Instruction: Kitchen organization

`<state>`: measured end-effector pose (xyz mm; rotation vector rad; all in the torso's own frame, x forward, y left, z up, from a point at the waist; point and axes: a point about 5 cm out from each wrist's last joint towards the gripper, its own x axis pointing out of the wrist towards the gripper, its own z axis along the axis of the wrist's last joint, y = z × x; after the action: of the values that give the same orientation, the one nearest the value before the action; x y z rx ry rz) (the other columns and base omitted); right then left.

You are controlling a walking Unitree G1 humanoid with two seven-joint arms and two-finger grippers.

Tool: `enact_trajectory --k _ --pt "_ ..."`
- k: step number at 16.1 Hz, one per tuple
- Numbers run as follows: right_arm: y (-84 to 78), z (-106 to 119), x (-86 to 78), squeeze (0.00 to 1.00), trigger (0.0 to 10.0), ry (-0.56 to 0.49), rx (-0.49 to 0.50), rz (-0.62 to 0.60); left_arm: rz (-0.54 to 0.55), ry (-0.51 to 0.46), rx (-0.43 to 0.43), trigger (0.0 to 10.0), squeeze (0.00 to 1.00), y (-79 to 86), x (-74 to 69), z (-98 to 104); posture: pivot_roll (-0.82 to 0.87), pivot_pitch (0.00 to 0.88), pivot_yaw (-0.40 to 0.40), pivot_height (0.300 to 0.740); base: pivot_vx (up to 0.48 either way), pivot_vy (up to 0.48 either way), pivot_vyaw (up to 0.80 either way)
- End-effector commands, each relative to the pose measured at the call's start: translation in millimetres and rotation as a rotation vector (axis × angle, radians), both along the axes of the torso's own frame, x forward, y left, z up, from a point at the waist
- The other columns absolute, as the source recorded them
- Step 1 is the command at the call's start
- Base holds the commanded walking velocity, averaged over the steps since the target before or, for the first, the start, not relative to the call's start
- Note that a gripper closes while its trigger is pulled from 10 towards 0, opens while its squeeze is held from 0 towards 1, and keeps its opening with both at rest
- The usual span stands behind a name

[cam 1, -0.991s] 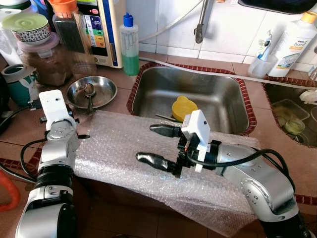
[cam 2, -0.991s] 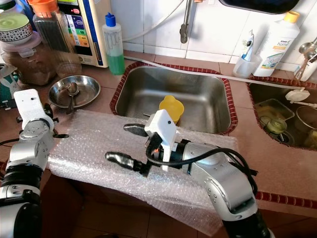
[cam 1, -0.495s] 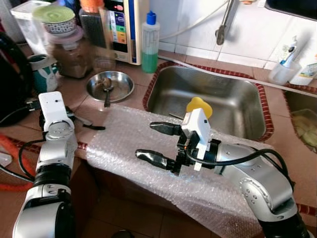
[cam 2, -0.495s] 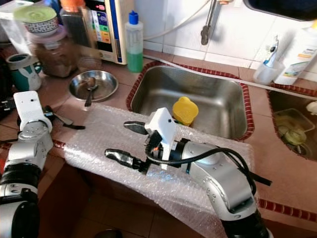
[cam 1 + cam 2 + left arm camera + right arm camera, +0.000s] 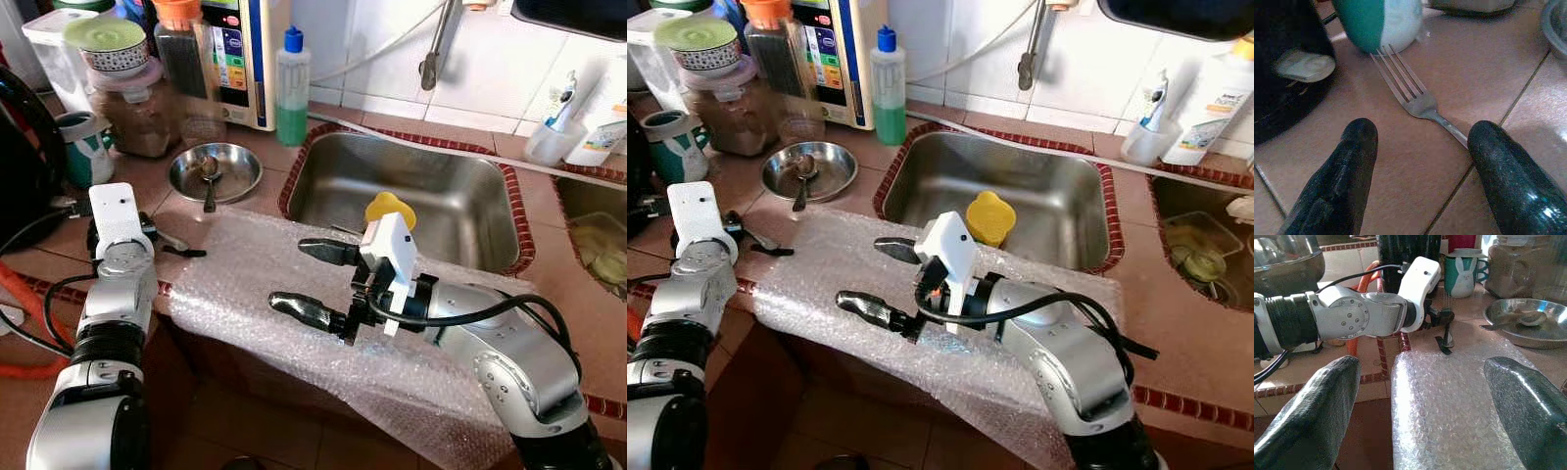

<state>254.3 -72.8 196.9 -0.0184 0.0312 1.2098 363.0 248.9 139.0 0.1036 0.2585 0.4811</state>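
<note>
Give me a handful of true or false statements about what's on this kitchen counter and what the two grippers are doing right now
1. The left gripper has its fingers open over a fork lying on the tiled counter. True.
2. The right gripper is shut on the bubble wrap. False: its fingers are spread open above the wrap, holding nothing.
3. A yellow object sits in the sink. True.
4. The steel bowl is empty. False: a spoon lies in it.
5. The bottle with green liquid has a red cap. False: its cap is blue.
</note>
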Motion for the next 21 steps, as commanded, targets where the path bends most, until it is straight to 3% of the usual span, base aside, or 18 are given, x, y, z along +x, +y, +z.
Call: enact_trajectory --k 1,4,7,11,14,17,21 --pt "-1.6 5 1.8 0.00 10.0 -0.029 -0.002 -0.011 -0.015 0.024 -0.016 10.0 0.00 -0.3 0.7 -4 0.02 0.086 -0.001 0.740 0.000 0.000 0.00" --pt "-0.7 6 2.9 0.00 10.0 -0.036 -0.005 -0.010 -0.109 0.068 -0.087 10.0 0.00 -13.5 6.3 -11 0.02 0.086 -0.003 0.740 0.000 0.000 0.00" --pt "-0.7 6 2.3 0.00 10.0 -0.038 -0.007 -0.014 -0.174 0.044 -0.079 10.0 0.00 -25.7 11.7 -6 0.01 0.088 -0.001 0.740 0.000 0.000 0.00" --pt "-0.9 7 2.6 0.00 10.0 -0.039 -0.004 -0.018 -0.118 -0.079 -0.010 10.0 0.00 -14.6 10.7 18 0.02 0.092 -0.004 0.740 0.000 0.000 0.00" --pt "-0.1 7 4.2 0.00 10.0 -0.043 -0.004 -0.014 -0.109 -0.106 -0.006 10.0 0.00 -13.7 6.6 19 0.03 0.088 -0.008 0.740 0.000 0.000 0.00" --pt "0.4 6 5.1 0.00 10.0 -0.047 -0.007 -0.010 -0.108 -0.077 -0.022 10.0 0.00 -17.4 4.3 12 0.03 0.082 -0.007 0.740 0.000 0.000 0.00" --pt "2.2 9 -0.1 0.00 10.0 -0.042 -0.004 0.029 -0.142 0.018 -0.122 10.0 0.00 -24.9 6.5 -7 0.02 0.080 -0.001 0.740 0.000 0.000 0.00"
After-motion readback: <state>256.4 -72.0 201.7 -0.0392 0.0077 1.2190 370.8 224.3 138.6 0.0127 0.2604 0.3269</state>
